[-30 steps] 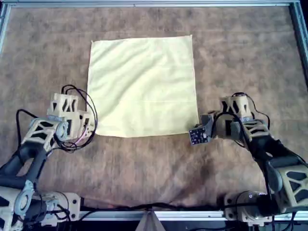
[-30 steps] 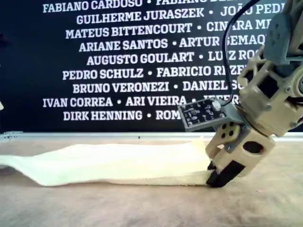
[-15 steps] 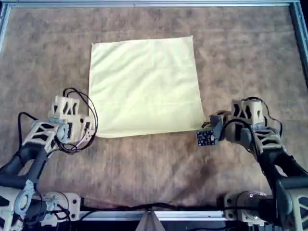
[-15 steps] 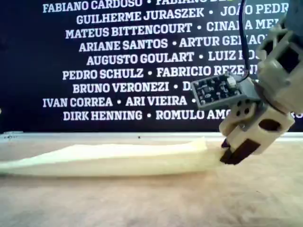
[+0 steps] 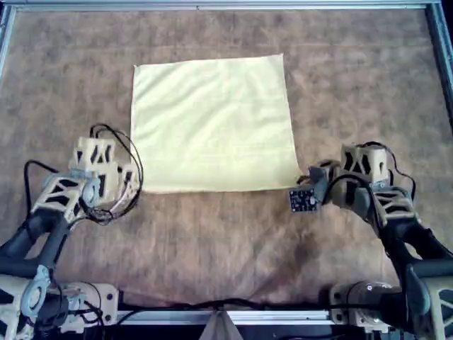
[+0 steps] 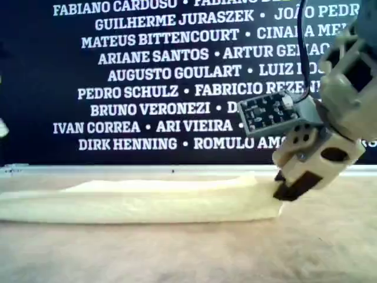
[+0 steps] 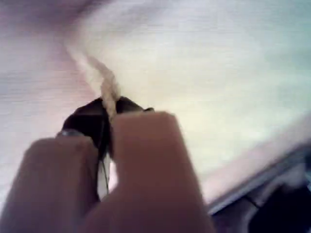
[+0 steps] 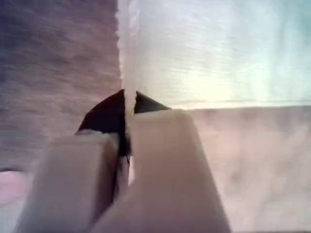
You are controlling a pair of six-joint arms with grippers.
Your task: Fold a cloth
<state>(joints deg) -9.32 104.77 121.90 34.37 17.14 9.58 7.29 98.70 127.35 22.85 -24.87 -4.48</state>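
Since a second ago the cloth's near edge has lifted off the tabletop. The left hand and right hand each pinch a near corner. Judged step: starting the fold; next, carry both corners evenly toward the far edge.

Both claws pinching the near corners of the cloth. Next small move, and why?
Probably lift both together, then carry the near edge toward the far edge. The left claw and right claw are each shut on a corner of the cloth, whose near edge is barely off the table while the rest lies flat.
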